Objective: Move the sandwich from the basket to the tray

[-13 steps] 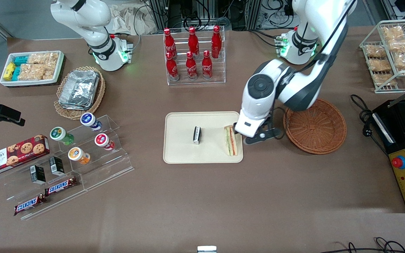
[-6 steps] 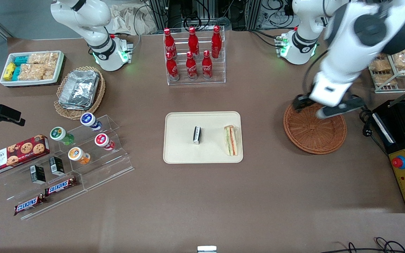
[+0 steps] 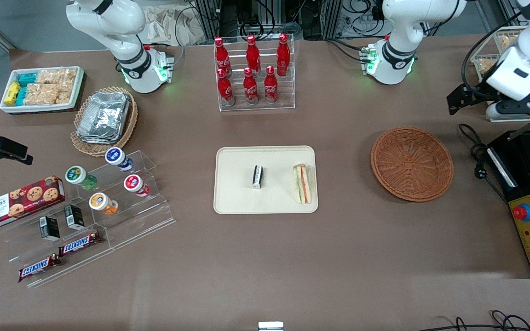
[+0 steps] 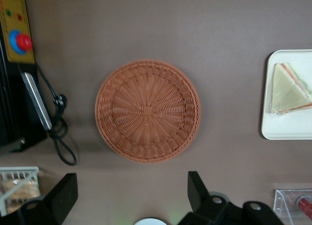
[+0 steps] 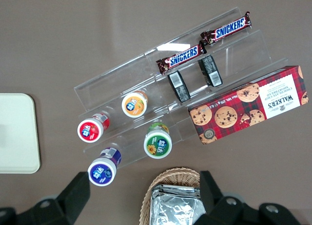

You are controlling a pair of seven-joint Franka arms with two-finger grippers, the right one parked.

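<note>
Front view: the gripper [image 3: 476,102] is hanging raised over the working arm's end of the bench [image 3: 292,257], its jaws standing wide apart and gripping nothing. The basket [image 3: 411,164] is sitting on the bench nearer the front camera than the jaws and well apart from them, nothing lying in it. The tray [image 3: 237,184] is lying farther along toward the parked arm's end, and the sandwich [image 3: 302,184] is resting on it by the rim nearest the basket, with a small black-and-white packet [image 3: 257,177] sitting near the tray's middle. Left wrist view: the two dark fingers [image 4: 196,190] are showing spread, with the basket [image 4: 147,110] lying on the bench [image 4: 229,40] below and between them. The sandwich [image 4: 290,88] is standing on its edge on the tray [image 4: 287,130], well apart from the jaws and clear of the basket.
</note>
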